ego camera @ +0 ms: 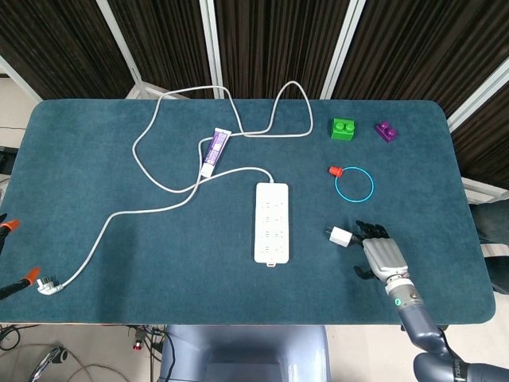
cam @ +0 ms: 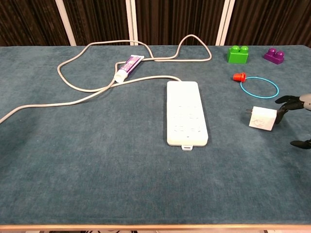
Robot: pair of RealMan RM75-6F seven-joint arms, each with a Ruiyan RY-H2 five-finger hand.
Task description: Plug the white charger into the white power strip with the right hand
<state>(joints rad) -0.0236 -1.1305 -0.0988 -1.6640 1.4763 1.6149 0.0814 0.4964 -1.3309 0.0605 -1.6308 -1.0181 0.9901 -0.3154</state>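
You were at the reach-to-grasp step: right robot hand (ego camera: 382, 256) spread, empty, fingertips (cam: 284, 100) at the white charger (ego camera: 341, 236); next, pinch it w/ prongs toward the white power strip (ego camera: 271, 222) further left.

Off-task items scattered on a dark teal table with black curtains behind.

A purple and white tube (ego camera: 214, 151) lies near the table's middle back, its white cap pointing toward the front, with a loop of grey cable running just beside that cap. Toward the back right sit a green toy block (ego camera: 343, 129) and, just to its right, a smaller purple toy block (ego camera: 386, 131), the two apart. In front of them lies a thin blue ring (ego camera: 354, 185) flat on the table (ego camera: 119, 263), with a small red cap (ego camera: 335, 170) touching its left edge.
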